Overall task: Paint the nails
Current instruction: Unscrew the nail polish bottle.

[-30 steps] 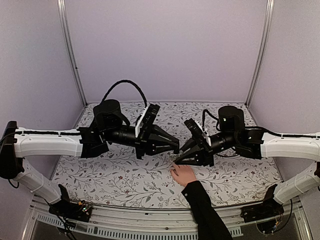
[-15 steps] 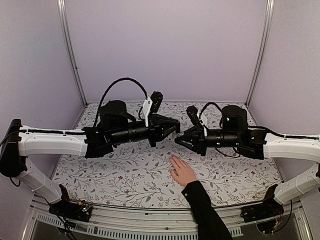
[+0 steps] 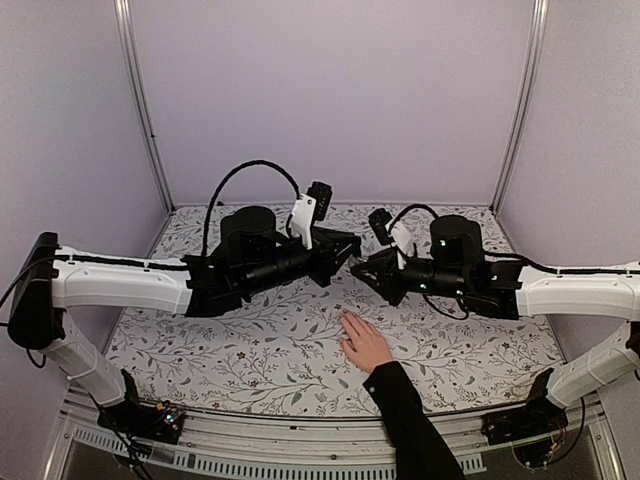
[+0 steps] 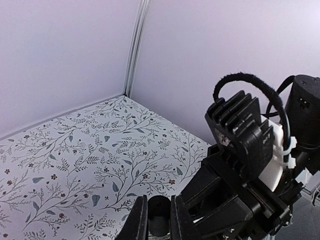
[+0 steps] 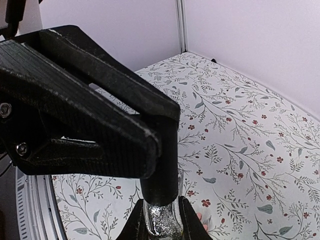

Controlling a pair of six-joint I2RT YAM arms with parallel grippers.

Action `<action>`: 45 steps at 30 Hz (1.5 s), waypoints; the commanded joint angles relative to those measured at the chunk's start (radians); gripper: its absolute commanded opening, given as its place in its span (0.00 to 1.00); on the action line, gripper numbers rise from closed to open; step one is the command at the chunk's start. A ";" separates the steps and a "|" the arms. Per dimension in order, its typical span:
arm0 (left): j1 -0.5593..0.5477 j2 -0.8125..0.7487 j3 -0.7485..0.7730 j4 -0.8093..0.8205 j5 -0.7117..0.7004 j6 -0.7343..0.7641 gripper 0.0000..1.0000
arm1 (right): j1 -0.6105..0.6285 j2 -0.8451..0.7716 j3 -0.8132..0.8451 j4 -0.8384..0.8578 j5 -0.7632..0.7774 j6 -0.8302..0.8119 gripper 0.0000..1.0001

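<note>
Grip first: my left end effector [image 4: 159, 212] is closed tight on a black cap [image 4: 159, 226], a round dark stub pinched between both fingers. My right end effector [image 5: 160, 214] is closed just as tight on a small bottle [image 5: 161, 227] whose glass shows silver glitter. In my right wrist view the cap sits directly on top of the bottle, inside the left one's broad black jaws; I cannot tell whether it is screwed on or loose. The two meet tip to tip above the middle of the floral-printed worktop [image 3: 250, 350], the left reaching in from 9 o'clock and the right from 3 o'clock.

At 6 o'clock from that meeting point, apart from both, a light-skinned hand [image 3: 366, 347] lies palm down on the worktop, fingers together and pointing to about 11 o'clock. Its black sleeve [image 3: 410, 425] runs off toward 5 o'clock, to the near edge. The nails [image 3: 346, 322] are at the fingertip end, the end farthest from me, but from overhead they are too small to tell their colour. A sliver of pale skin shows low beside the bottle in my right wrist view; I cannot tell which finger.
</note>
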 commanded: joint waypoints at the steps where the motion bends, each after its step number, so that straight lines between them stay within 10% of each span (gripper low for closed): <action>1: -0.004 -0.023 0.001 -0.023 -0.040 0.009 0.00 | -0.003 -0.008 0.033 0.055 0.054 0.010 0.00; 9: 0.085 -0.183 -0.097 -0.001 0.319 0.090 0.47 | -0.009 -0.062 -0.007 0.051 -0.089 -0.027 0.00; 14: 0.146 -0.259 -0.166 0.044 0.541 0.124 0.61 | -0.013 -0.092 -0.015 0.033 -0.265 -0.061 0.00; 23: 0.149 -0.272 -0.166 0.091 0.920 0.222 0.58 | -0.013 -0.095 0.025 -0.046 -0.656 -0.129 0.00; 45: 0.039 -0.100 0.014 -0.114 0.930 0.382 0.24 | -0.007 -0.030 0.084 -0.120 -0.890 -0.183 0.00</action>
